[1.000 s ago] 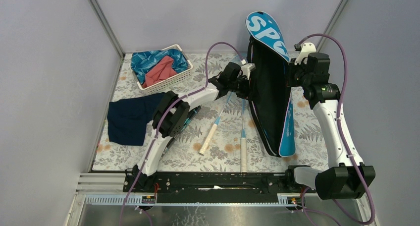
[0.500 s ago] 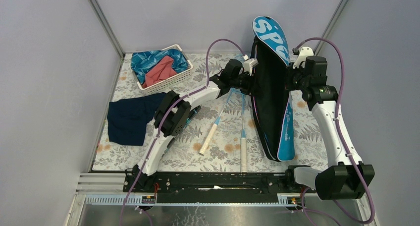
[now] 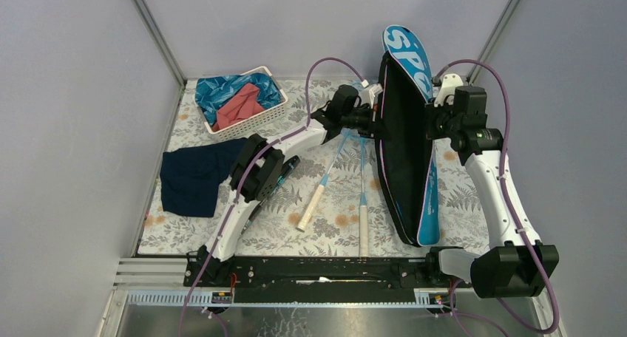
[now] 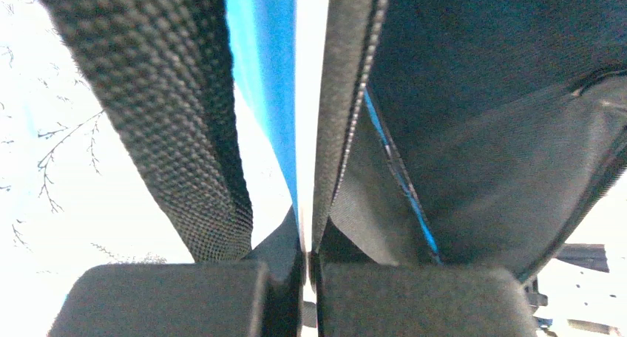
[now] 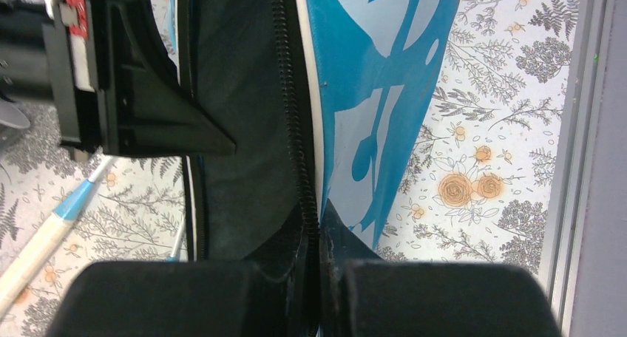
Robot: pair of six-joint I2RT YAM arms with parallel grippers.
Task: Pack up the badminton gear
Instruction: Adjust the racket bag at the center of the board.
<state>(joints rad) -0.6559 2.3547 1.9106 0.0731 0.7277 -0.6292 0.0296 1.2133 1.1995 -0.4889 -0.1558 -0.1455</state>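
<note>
Surface: table (image 3: 333, 230) w/ floral-print cover, grey ferns & orange roses on white.
Room: plain pale-grey wall panels (image 3: 74, 93), metal corner posts.
L gripper (image 3: 374, 120): closed, pinching black fabric edge of blue racket bag (image 3: 405, 152); coarse woven strap (image 4: 170, 130) just beside it.
R gripper (image 3: 432, 120): closed on bag's zipper (image 5: 292, 115) edge, opposite side.
Bag: upright between both grippers; racket-shaped, matte black lining, glossy blue shell w/ white letters.
Rackets (image 3: 314, 200): two, flat on table, just base-side of L gripper; light-blue shafts, white handles.
Basket (image 3: 255, 123): white lattice plastic, well left of L gripper; blue & red cloths inside.
Navy cloth (image 3: 192, 178): crumpled, by L arm's elbow.
</note>
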